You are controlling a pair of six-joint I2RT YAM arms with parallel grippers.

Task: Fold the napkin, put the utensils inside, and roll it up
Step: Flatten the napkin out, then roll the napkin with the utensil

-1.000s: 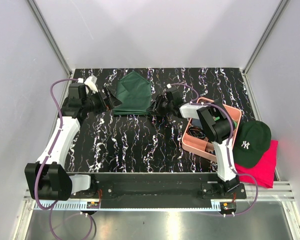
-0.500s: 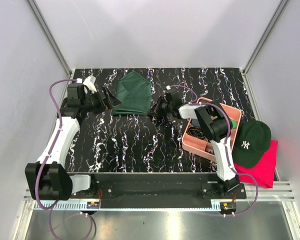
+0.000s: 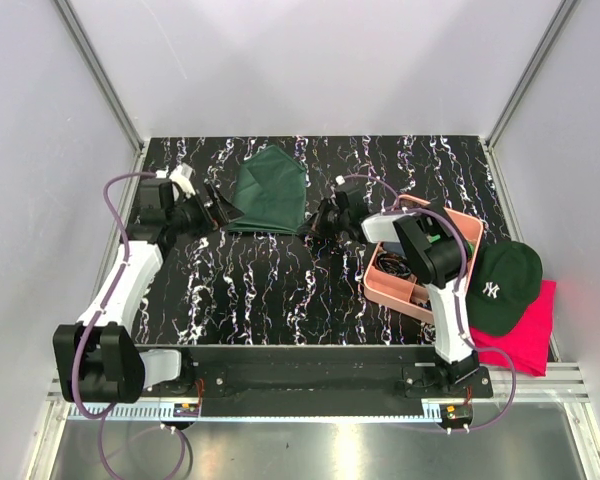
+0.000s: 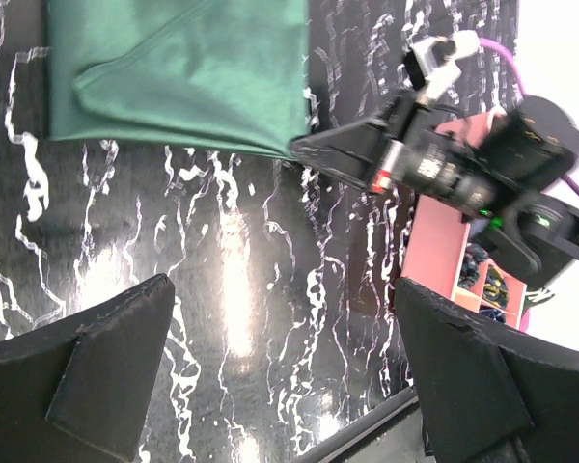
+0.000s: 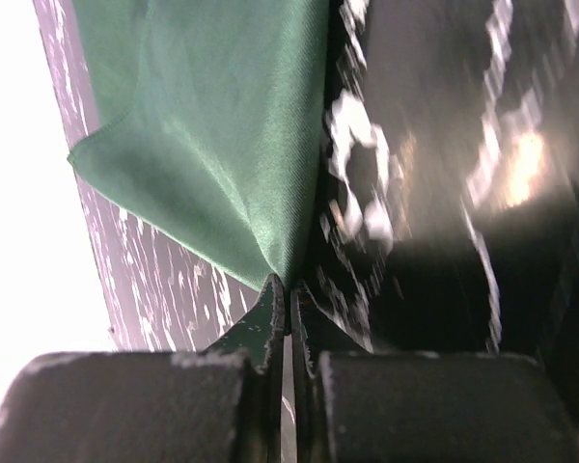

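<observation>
Right wrist view: napkin [image 5: 203,125], left of the pink tray [image 3: 388,294], pinched at its tray-side corner by the right gripper [image 5: 288,294]. Judgement: carry that corner low and straight so the edges meet. Cloth dark green, smooth, lying doubled. Left gripper [image 4: 288,371] spread wide, empty, beyond the napkin from the tray.

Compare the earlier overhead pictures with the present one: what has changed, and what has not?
The left gripper has barely moved, still at the napkin's left edge, and stands open. The right gripper stays shut on the napkin's right corner, barely moved. The napkin, pink tray and cap lie much as before.
</observation>
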